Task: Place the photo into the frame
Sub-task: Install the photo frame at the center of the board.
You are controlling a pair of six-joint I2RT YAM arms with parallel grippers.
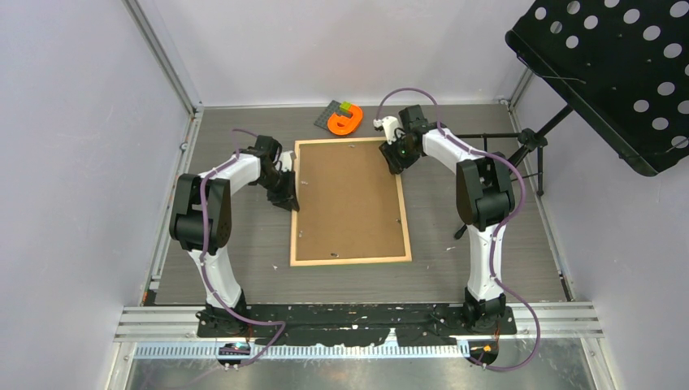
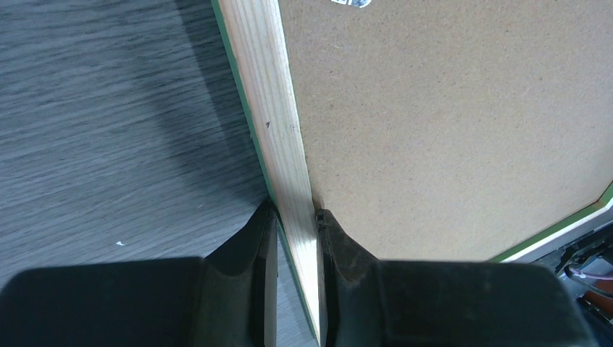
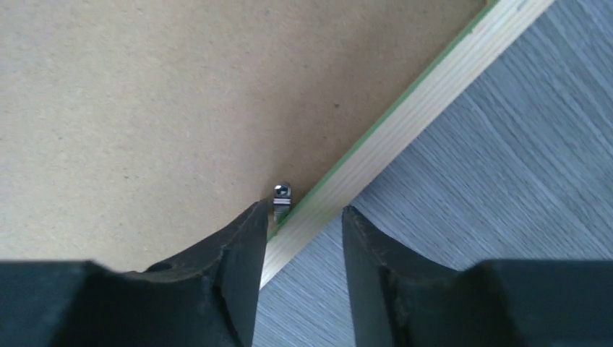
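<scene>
The frame [image 1: 349, 261] lies flat in the middle of the table, pale wood face up, with a brown backing board [image 1: 349, 199] filling it. The photo is hidden. My left gripper [image 1: 288, 199] is shut on the frame's left rail [image 2: 271, 108], one finger on the green outer edge and the other against the board side [image 2: 295, 213]. At the right rail's far end my right gripper [image 1: 396, 162] stands open astride the rail [image 3: 419, 108]. Its left finger sits over the board beside a small metal clip [image 3: 281, 195], and its right finger is off the wood [image 3: 303, 210].
An orange object on a dark grey pad [image 1: 345, 120] lies just beyond the frame's far edge. A black perforated music stand [image 1: 617, 73] overhangs the right back corner, its legs [image 1: 528, 146] on the table near my right arm. Walls enclose three sides.
</scene>
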